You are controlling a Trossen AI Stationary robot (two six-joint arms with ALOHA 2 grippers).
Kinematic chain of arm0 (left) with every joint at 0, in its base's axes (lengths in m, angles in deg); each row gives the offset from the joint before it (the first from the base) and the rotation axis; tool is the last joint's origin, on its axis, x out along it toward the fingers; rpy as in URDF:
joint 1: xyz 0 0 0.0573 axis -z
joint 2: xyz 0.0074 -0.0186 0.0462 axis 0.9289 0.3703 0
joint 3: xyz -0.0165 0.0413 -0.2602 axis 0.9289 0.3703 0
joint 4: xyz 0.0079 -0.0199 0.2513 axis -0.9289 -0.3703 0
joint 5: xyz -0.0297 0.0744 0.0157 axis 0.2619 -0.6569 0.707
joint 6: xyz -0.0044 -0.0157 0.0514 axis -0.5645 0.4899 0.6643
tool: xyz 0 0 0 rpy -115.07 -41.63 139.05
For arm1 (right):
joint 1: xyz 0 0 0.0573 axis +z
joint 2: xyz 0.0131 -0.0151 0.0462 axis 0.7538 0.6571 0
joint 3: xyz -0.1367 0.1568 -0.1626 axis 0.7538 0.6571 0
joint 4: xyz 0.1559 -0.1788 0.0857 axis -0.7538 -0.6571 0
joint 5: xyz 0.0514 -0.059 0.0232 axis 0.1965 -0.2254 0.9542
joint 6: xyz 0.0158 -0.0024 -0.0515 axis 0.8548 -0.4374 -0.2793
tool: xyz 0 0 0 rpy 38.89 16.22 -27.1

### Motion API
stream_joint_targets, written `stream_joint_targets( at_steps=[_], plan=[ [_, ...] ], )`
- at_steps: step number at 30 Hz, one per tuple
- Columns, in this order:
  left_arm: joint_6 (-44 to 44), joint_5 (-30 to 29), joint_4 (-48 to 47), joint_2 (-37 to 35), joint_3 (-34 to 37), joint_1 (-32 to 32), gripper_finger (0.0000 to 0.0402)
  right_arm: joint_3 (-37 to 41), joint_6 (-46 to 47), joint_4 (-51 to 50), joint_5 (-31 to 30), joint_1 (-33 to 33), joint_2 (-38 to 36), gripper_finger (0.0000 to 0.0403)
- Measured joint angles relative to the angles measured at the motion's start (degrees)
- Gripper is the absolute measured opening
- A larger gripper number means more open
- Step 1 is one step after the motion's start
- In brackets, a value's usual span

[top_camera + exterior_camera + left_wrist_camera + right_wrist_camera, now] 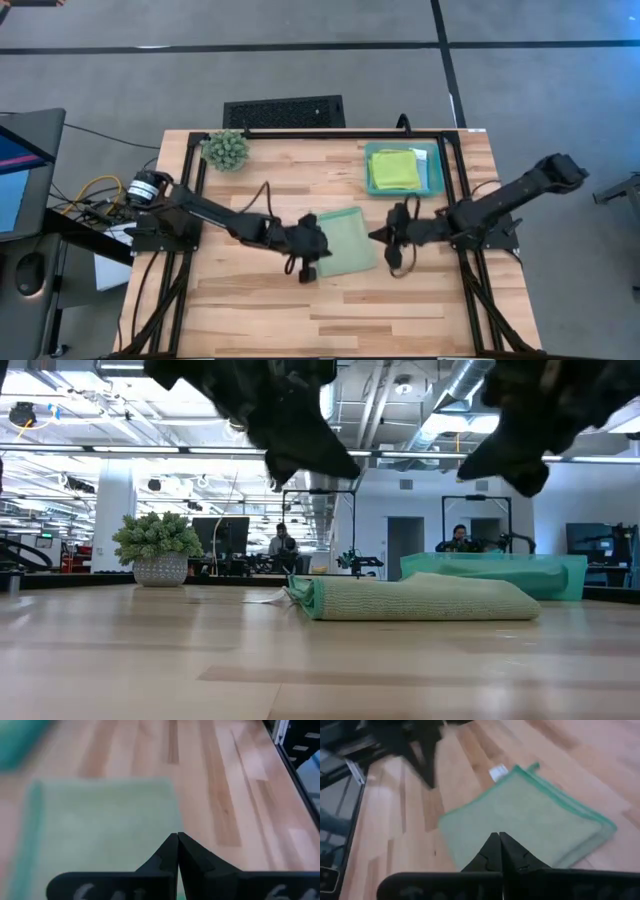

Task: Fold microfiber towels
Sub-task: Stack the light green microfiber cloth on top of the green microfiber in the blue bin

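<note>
Both grippers closed w/ nothing held, over a folded pale sage green microfiber towel [343, 240] at mid-table.

High view alone shows the layout: left gripper [312, 240] at the towel's left edge, right gripper [385, 235] just right of it, teal plastic tray [432, 170] far right w/ a lime green folded cloth [395, 169] inside, spiky green plant [226, 149] far left. Low view alone shows thickness: towel [415, 599] lies as a flat stacked pad, both arms raised clear above it. Right wrist view adds a darker green hem & small white tag [498, 772] at one corner.
</note>
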Motion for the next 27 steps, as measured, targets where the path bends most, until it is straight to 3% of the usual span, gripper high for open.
stream_joint_targets(
  at_steps=[4,13,17,22,27],
  plan=[
    [-9.7,-1.0,0.9,3.5,0.1,3.0,0.0,0.0,-3.0,0.6,8.2,-8.3,3.0,0.0003],
    [-21.1,-7.8,4.7,11.3,0.1,4.8,0.0,0.0,-12.2,11.8,11.6,-18.0,19.5,0.0001],
    [-23.6,-8.6,-2.4,11.3,0.1,4.7,0.0,0.0,-11.2,13.6,11.5,-20.5,26.0,0.0001],
    [-25.6,-9.9,-9.4,11.3,0.0,3.7,0.0,-0.2,-6.8,13.8,9.7,-18.1,29.4,0.0001],
    [-20.5,-10.8,-17.8,10.6,-0.3,0.2,0.0,-0.4,8.0,12.9,8.2,-10.0,30.0,0.0]
  ],
)
